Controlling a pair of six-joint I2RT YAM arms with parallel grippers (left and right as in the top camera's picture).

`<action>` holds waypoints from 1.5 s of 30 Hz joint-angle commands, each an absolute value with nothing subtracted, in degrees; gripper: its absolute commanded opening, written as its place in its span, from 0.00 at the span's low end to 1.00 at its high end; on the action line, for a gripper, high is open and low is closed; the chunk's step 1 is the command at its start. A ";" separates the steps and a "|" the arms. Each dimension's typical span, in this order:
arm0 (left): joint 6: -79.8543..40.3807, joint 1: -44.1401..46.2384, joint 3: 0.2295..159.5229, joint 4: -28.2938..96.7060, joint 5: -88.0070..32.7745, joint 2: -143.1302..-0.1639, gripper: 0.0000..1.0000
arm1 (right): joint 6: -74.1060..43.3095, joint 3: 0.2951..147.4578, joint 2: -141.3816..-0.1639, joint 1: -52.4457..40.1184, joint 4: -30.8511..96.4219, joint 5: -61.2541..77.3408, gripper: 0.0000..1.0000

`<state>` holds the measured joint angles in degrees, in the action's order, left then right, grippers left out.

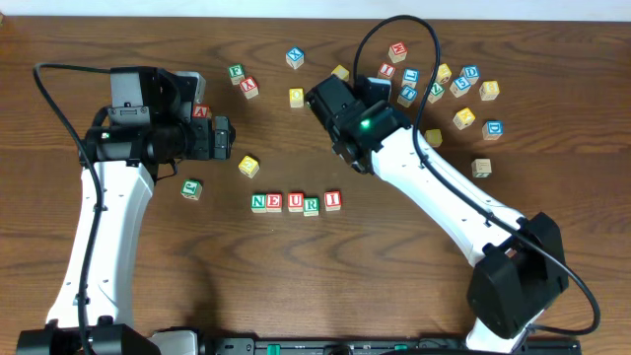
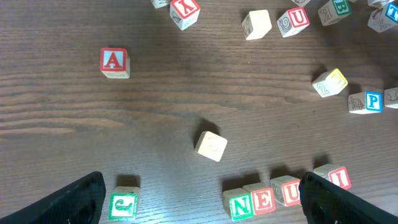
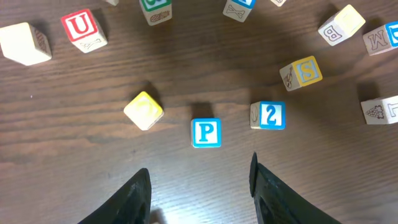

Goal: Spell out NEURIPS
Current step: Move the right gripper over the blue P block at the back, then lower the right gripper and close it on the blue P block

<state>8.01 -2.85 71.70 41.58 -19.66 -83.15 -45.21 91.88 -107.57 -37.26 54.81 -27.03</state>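
Observation:
On the table's near middle the cubes N, E, U, R and I stand in a row. In the left wrist view N, E, U and I show, while R is hidden behind a finger. The blue P lies just ahead of my right gripper, which is open and holds nothing. The yellow S sits farther off to the right. My left gripper hangs wide open beyond the row, to its left.
Loose cubes lie about: red A, a green-lettered cube, a pale cube, a blue 2, a yellow cube and a spare red U. Several more crowd the far right. The right arm covers P from overhead.

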 commanded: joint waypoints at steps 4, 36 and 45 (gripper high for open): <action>9.19 -2.98 72.99 41.58 -20.51 -83.22 0.98 | -46.24 92.88 -113.58 -34.06 53.47 -23.35 0.46; 9.19 -2.98 72.99 41.58 -20.51 -83.22 0.98 | -48.21 92.88 -122.93 -32.32 52.34 -22.35 0.44; 9.19 -2.98 72.99 41.56 -20.51 -83.22 0.98 | -48.90 92.88 -122.93 -31.88 52.93 -22.33 0.44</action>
